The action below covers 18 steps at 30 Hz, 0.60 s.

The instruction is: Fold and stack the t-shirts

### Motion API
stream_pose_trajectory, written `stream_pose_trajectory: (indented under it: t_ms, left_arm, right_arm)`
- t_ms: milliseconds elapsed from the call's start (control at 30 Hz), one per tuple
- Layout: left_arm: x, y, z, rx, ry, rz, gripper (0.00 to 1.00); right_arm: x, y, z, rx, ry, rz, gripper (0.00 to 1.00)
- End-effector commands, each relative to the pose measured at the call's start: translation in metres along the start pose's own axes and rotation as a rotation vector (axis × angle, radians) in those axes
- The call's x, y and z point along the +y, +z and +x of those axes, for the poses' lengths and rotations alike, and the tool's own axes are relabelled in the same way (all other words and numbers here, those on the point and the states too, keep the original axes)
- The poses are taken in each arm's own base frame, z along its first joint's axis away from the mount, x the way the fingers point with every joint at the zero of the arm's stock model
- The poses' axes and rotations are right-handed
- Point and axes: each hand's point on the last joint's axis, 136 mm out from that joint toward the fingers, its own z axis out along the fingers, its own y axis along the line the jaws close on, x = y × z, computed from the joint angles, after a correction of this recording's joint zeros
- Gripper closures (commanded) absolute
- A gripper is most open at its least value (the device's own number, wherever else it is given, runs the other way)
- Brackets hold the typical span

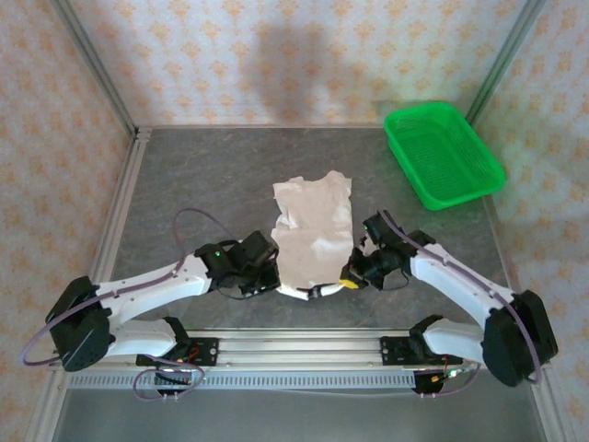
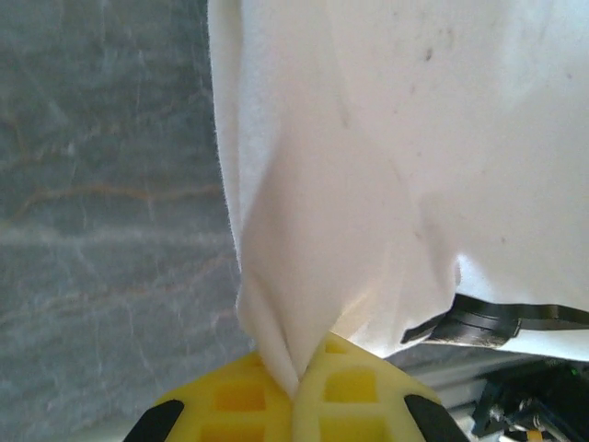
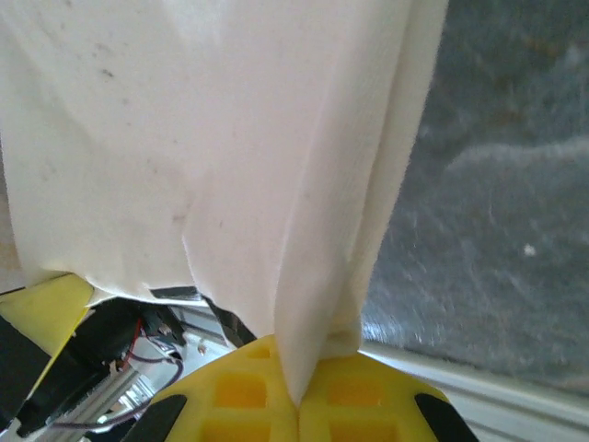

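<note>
the white t-shirt (image 1: pixel 313 230) lies down the middle of the grey desk (image 1: pixel 193 175), its far end crumpled and its near edge strung between the two arms. the left tool (image 2: pixel 294 398) is clenched on the shirt's near left corner, a fold of cloth pinched between its yellow pads (image 2: pixel 239 405). the right tool (image 3: pixel 299 403) is clamped the same way on the near right corner. a green basket (image 1: pixel 444 152) sits at the desk's far right, well apart from the shirt.
</note>
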Motion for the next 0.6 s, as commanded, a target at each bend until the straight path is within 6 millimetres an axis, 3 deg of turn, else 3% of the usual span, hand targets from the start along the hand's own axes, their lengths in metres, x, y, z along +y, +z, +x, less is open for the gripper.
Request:
stream_pose_trajectory:
  t_ms: [0,167,400,567]
  left_arm:
    - [0.021,-0.012,0.006,-0.044,-0.066,-0.056,1.00]
    - [0.023,-0.029,0.011,-0.064,-0.100,-0.011,1.00]
    - [-0.017,-0.051,-0.004,-0.107,-0.099,0.102,1.00]
    - [-0.032,-0.064,-0.023,-0.133,-0.102,0.119,1.00]
  right_arm:
    - [-0.013,-0.006,0.019,0.015,0.070,0.029,1.00]
    - [-0.005,-0.021,0.028,-0.004,0.067,-0.008,1.00]
    - [0.027,-0.035,0.020,-0.027,0.018,-0.055,1.00]
    - [0.054,-0.049,0.003,-0.060,-0.049,-0.049,1.00]
